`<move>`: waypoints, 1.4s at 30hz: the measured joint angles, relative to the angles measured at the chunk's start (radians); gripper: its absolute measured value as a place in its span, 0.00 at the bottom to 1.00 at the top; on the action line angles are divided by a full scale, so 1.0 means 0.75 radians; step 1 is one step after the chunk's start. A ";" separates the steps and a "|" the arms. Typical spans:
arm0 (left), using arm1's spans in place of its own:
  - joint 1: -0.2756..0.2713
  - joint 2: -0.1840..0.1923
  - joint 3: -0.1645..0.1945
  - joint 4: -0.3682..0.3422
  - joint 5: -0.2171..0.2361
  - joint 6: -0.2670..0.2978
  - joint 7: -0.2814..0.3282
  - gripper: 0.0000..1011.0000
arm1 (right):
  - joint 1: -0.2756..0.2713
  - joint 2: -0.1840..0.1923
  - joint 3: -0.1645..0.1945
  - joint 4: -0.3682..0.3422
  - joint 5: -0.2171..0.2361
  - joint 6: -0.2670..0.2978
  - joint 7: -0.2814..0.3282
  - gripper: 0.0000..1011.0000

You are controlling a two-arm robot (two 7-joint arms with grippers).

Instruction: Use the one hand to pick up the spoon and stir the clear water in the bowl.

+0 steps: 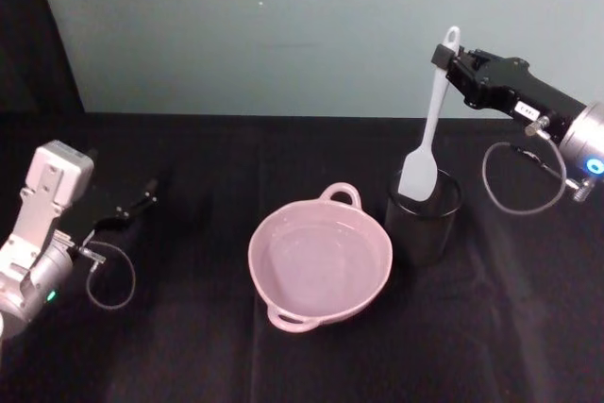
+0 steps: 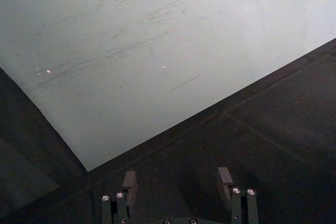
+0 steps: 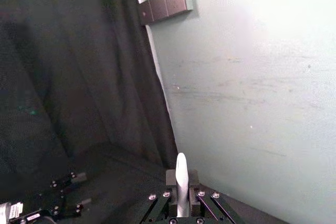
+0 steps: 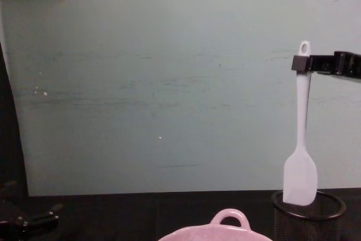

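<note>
Your right gripper [image 1: 451,58] pinches the spoon [image 1: 429,129] just under the hole at the top of its handle, so it hangs upright, blade down, with the blade's lower edge about level with the rim of the black mesh cup [image 1: 420,228]. The bowl [image 1: 253,257] of water sits on the desk [image 1: 189,346] just beside that cup, on the robot's left of it, so you likely need to clear the cup's rim first, then carry sideways and lower. The left gripper [image 2: 177,182] rests well apart at the desk's left, fingers spread and empty.
</note>
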 joint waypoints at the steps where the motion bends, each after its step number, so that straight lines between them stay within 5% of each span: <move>1: 0.000 0.000 0.000 0.000 0.000 0.000 0.000 0.99 | -0.002 0.005 0.002 -0.012 -0.004 0.001 -0.004 0.13; 31: 0.000 0.000 0.000 0.000 0.000 0.000 0.000 0.99 | -0.005 0.011 0.001 -0.027 -0.018 0.000 -0.007 0.13; 42: 0.000 0.000 0.000 0.000 0.000 0.000 0.000 0.99 | 0.019 -0.025 -0.085 -0.131 -0.101 -0.008 0.025 0.13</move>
